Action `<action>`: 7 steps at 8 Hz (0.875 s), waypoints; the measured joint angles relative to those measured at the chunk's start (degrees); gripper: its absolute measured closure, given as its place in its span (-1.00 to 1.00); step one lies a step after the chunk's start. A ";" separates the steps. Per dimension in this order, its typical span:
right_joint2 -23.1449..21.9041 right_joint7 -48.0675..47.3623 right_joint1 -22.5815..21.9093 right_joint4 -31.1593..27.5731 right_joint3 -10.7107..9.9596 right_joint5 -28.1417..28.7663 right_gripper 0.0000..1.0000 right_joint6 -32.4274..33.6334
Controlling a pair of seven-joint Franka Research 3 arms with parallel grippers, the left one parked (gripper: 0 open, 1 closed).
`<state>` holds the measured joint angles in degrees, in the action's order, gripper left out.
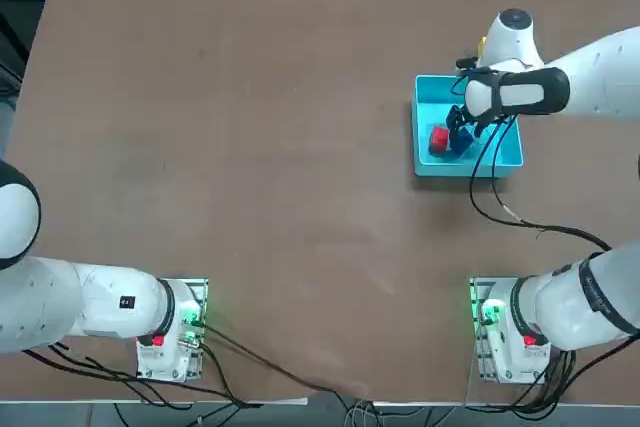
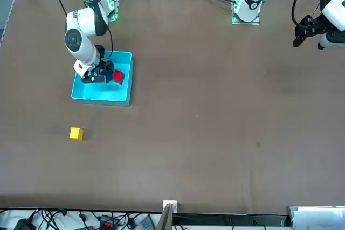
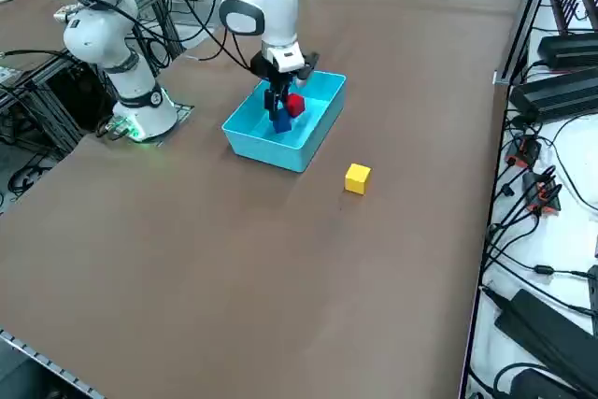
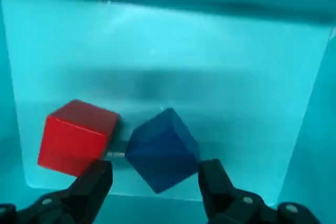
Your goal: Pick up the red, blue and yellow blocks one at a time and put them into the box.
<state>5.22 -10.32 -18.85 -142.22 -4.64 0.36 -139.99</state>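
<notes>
Blue block (image 4: pixel 163 149) inside the box (image 1: pixel 432 89), down on its floor, turned corner-on, sitting between the right gripper (image 4: pixel 156 182) fingertips (image 4: pixel 96 178) with gaps visible on both sides, so released, nothing grasped. Red block (image 4: pixel 76 136) also in the box, just beside the blue one, close enough that contact cannot be told. In the top view red block (image 1: pixel 438 140) and blue block (image 1: pixel 460 143) in the box half nearer the arm bases, partly under the gripper body. Right gripper (image 3: pixel 278 100) pointing down into the box, low over the two blocks. Yellow block (image 2: pixel 76 133) out on the table (image 2: pixel 215 106), outside the box, apart from it, on the side away from the robot; same in the right side view (image 3: pixel 357 178). Box toward the table's far right from the robot's side, flat on the brown tabletop.
</notes>
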 joint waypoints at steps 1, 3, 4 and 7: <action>-0.58 0.04 0.08 1.21 -0.29 -0.13 -1.00 0.08; -1.75 2.53 2.10 8.12 -1.51 -0.49 -1.00 5.62; -1.00 4.65 4.17 14.24 -1.78 -0.58 -1.00 11.12; 9.01 6.94 9.00 36.86 -2.05 -0.61 -0.98 23.52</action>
<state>14.23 -3.38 -9.85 -105.36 -6.69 -0.25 -116.46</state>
